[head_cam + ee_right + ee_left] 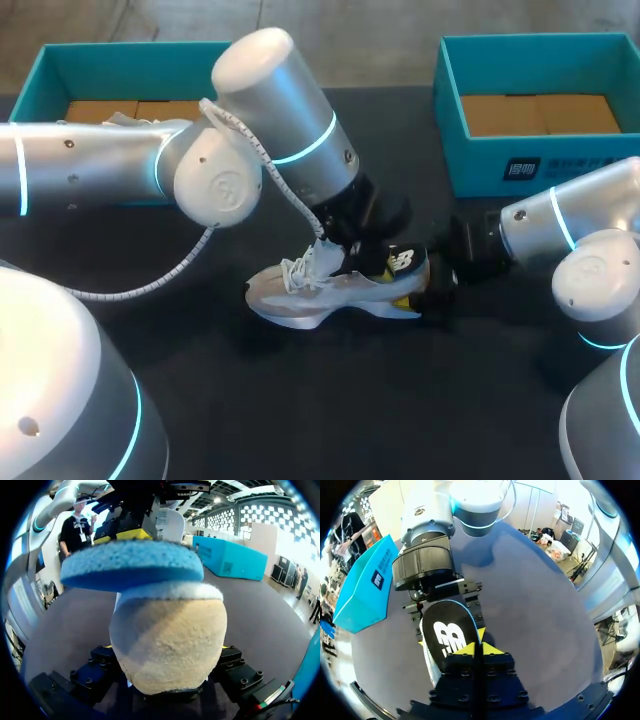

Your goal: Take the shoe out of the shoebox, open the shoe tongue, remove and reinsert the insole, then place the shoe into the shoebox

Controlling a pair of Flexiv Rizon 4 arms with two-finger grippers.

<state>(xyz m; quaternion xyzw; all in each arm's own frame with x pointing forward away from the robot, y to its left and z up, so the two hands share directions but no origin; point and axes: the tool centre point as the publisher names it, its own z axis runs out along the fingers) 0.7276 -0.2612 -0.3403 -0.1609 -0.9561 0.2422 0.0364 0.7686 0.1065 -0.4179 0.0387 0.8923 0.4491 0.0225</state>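
White-and-grey shoe (325,293), laced, with a pale sole: lies at the middle of the dark tabletop (300,400), toe toward the left edge and heel toward the right edge. Out of both boxes.

Insole (446,630): black top face with a white logo, blue foam underside. The heel end is lifted above the shoe's heel. How far the front end sits inside the shoe cannot be told.

Left gripper (475,649): reaches in from the left edge and hangs over the shoe's heel end. The yellow tips are drawn narrow and pinch the rim of the insole.

Right gripper (165,655): comes in low from the right edge, just above the tabletop. The fingers stand wide, clamped on the two sides of the shoe's tan heel.

Teal shoebox (40,75): at the far left corner, open, brown cardboard inside, partly hidden behind the left arm.

Second teal shoebox (560,165): at the far right corner, open, brown cardboard inside, well apart from the shoe.
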